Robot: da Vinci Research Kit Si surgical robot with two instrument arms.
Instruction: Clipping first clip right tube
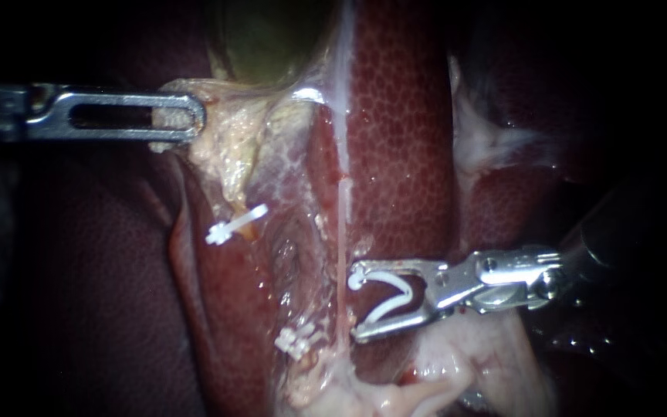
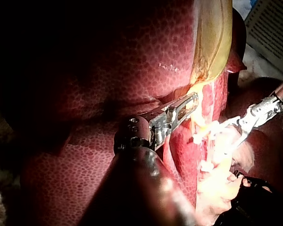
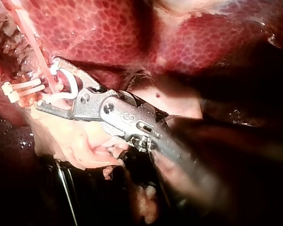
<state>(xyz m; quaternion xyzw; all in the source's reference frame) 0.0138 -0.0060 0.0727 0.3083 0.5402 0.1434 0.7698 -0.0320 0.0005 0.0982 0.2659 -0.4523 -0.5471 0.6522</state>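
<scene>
1. The left instrument [image 1: 191, 117] is seen entering from the left; its pincer is closed on pale tissue [image 1: 225, 131] just below the gallbladder [image 1: 268, 38].
2. The right instrument [image 1: 357, 303] is seen entering from the right; its pincer is spread wide, and a white clip [image 1: 407, 289] is carried open between its two halves, touched by both.
3. The right tube [image 1: 341, 193], a thin pale strand, is laid along the edge of the liver [image 1: 403, 139]; it is met by the mouth of the wide pincer; in the right wrist view it is seen passing between the open tips of the white clip; the clip is not yet closed on it.
4. An upper clip [image 1: 237, 222] and two lower clips side by side are seen already closed on tissue to the left of the right tube; all are kept apart from the right instrument.
</scene>
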